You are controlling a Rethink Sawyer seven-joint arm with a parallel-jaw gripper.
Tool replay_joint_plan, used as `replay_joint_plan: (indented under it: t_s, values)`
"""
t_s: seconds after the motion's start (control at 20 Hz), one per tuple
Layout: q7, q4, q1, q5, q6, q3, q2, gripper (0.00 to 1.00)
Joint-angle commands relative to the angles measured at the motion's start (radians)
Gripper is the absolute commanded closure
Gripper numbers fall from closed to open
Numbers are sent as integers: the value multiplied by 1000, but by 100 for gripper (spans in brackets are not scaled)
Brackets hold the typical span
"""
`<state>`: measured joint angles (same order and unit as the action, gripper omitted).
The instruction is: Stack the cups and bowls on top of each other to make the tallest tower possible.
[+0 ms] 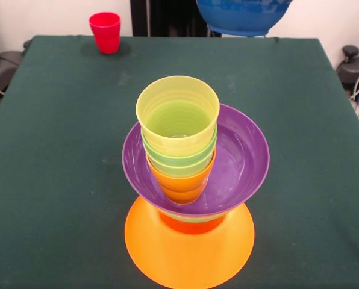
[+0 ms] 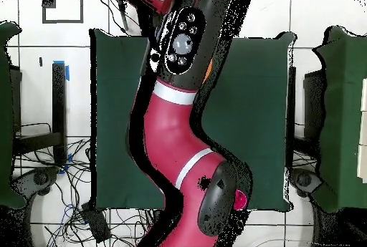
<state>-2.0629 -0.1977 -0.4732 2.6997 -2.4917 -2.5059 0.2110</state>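
The tower stands mid-table in the front view. An upturned very large orange bowl (image 1: pixel 188 253) is its base, with a small red-orange bowl (image 1: pixel 191 224) and a thin green rim on top. Above them a purple bowl (image 1: pixel 243 159) sits upright. It holds several nested cups, with an orange cup (image 1: pixel 182 182) lowest and a pale yellow cup (image 1: pixel 178 111) on top. A lone red cup (image 1: pixel 105 31) stands at the far left corner. A blue bowl (image 1: pixel 243 15) hangs in the air at the top edge, and what holds it is out of frame. The gripper is out of frame in the front view.
A dark green cloth covers the table (image 1: pixel 59 150). In the overhead view the red and black arm (image 2: pixel 175 115) hides the middle of the table. Only a sliver of the orange bowl (image 2: pixel 208 72) and part of the red cup (image 2: pixel 240 200) show. Cables lie on the floor around.
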Motion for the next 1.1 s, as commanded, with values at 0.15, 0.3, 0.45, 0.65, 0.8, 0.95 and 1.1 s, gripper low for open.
replay_joint_plan:
  t_s: [0.15, 0.3, 0.45, 0.65, 0.8, 0.95, 1.1]
  values:
    - [343, 65, -22, 154, -1, -35, -42, 100]
    - [348, 69, -24, 166, 16, -57, -50, 100]
    - [344, 73, -25, 175, 26, -77, -56, 100]
    - [346, 76, -27, 187, 42, -98, -64, 100]
    - [361, 78, -29, 196, 57, -109, -71, 100]
    - [376, 77, -31, 207, 65, -117, -75, 100]
    - [389, 77, -33, 218, 70, -125, -78, 100]
